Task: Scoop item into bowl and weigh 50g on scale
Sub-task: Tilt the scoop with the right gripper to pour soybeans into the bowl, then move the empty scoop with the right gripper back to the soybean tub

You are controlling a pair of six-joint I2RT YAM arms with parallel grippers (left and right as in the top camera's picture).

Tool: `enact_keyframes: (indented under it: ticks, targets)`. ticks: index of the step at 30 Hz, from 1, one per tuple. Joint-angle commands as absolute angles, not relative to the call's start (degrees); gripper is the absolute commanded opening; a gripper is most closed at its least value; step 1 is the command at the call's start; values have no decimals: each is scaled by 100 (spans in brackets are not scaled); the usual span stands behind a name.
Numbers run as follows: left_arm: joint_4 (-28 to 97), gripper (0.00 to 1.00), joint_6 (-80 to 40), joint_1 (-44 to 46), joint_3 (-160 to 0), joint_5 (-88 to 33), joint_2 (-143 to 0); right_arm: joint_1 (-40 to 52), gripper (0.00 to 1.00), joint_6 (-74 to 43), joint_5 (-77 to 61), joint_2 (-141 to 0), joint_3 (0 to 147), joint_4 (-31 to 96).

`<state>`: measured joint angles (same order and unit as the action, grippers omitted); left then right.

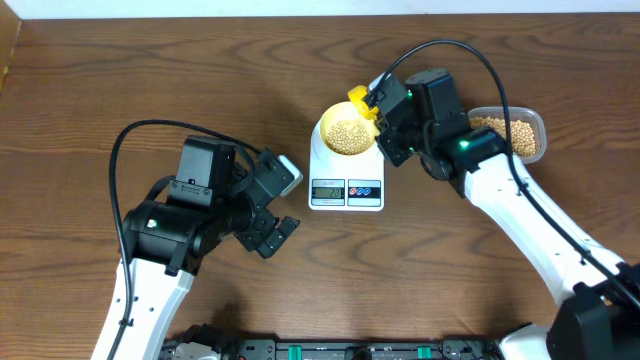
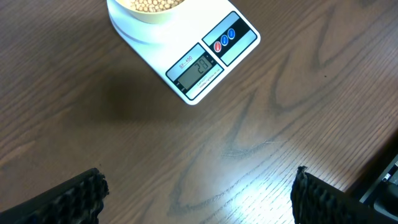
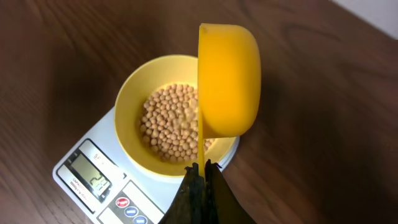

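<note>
Right jaws clamp the scoop (image 3: 229, 81) tipped over the bowl (image 3: 127, 102) of beans (image 3: 165, 124).

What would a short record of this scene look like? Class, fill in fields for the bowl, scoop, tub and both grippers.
Bowl: sits on the scale, partly filled with beans
Scoop: tipped on edge above the bowl
Right gripper: shut on the scoop's handle
Left gripper: open, empty, over the table near the scale
Tub: holds more beans, beside the right arm
</note>
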<state>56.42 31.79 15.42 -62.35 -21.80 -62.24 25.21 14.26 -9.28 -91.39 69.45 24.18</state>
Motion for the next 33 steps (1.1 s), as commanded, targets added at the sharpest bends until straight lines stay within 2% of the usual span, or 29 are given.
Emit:
enact_keyframes:
  ticks: [1, 14, 25, 33]
  targets:
    - [5651, 97, 3236, 1518, -6287, -2248, -6206, 2561, 2, 1509, -847, -9045, 6938, 2475]
    - [5651, 97, 3236, 1518, -6287, -2248, -6206, 2727, 1, 1339, -438, -9063, 6938, 2558]
    - [5651, 97, 3236, 1518, -6287, -2248, -6206, 2307, 1, 847, 2576, -7863, 6941, 3909]
    - [5651, 97, 3236, 1518, -6287, -2248, -6206, 1623, 1, 32, 3138, -7800, 6899, 4453]
